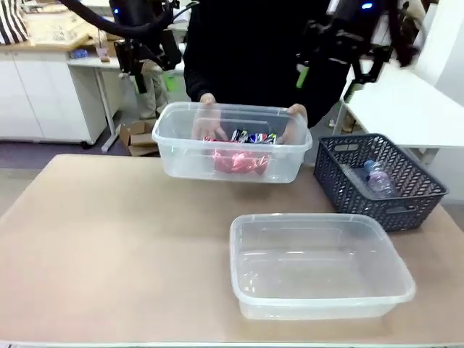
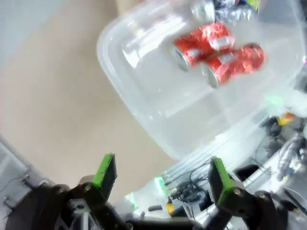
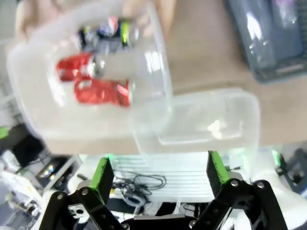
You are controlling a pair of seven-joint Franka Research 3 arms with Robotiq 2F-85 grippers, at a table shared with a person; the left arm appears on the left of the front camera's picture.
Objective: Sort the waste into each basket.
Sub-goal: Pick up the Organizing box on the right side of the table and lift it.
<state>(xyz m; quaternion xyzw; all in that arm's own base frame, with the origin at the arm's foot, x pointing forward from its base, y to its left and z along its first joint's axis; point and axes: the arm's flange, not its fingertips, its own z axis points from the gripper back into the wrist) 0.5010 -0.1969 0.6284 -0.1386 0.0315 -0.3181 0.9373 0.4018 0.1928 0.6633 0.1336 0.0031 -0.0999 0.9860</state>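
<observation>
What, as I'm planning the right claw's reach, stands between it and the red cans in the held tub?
Nothing visible covers the red cans: the clear tub is open-topped ahead of the open right claw. But the person's hands grip its far rim, close to the cans, so a descent could meet them.

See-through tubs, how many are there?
2. The far tub is held by the person across the table, with cans inside. The near tub sits empty on the robot's side, beside the grey basket.
</observation>
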